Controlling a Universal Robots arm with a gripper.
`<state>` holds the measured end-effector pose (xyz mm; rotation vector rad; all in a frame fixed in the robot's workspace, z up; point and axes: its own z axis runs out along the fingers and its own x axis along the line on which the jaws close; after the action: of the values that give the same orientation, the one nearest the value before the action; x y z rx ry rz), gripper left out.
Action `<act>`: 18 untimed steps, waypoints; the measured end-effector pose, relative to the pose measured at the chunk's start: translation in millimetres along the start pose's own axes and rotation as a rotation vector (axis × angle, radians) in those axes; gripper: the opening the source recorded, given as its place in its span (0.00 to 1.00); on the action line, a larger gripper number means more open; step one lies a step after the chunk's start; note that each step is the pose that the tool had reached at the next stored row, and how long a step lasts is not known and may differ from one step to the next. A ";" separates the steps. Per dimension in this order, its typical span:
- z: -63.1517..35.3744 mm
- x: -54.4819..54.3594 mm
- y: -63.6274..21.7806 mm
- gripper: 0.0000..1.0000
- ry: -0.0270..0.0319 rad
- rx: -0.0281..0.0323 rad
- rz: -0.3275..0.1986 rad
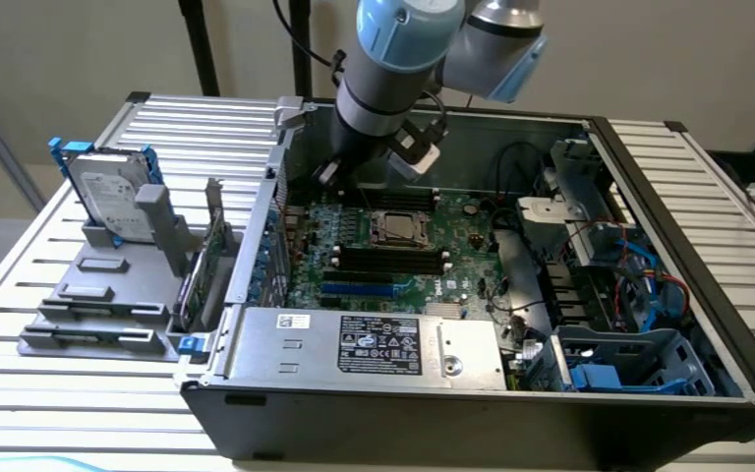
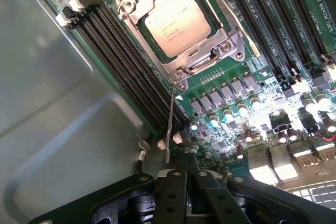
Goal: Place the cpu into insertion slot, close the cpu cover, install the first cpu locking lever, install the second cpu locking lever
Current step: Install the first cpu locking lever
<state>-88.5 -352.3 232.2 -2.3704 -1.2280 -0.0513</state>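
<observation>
Wrist view: cpu (image 2: pixel 170 22) seated in insertion slot (image 1: pixel 397 228), cpu cover (image 2: pixel 207 43) down over it. One locking lever (image 2: pixel 169 124) stands up, tip just beside end effector (image 2: pixel 185 174), fingers pressed together. Exterior view: arm near rear wall of case (image 1: pixel 640 197); open room over motherboard (image 1: pixel 463 270).

Your exterior camera looks down from high and well back, taking in the whole open case (image 1: pixel 483 413) and table (image 1: pixel 731 197). Your wrist camera sits close above the board (image 2: pixel 231 80); both views share the cpu (image 2: pixel 173 22).
</observation>
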 end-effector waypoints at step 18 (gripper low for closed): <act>-1.8 4.5 1.8 0.11 0.0610 -0.0493 0.098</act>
<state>-84.0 -350.5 234.2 -2.4494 -1.0926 -0.1227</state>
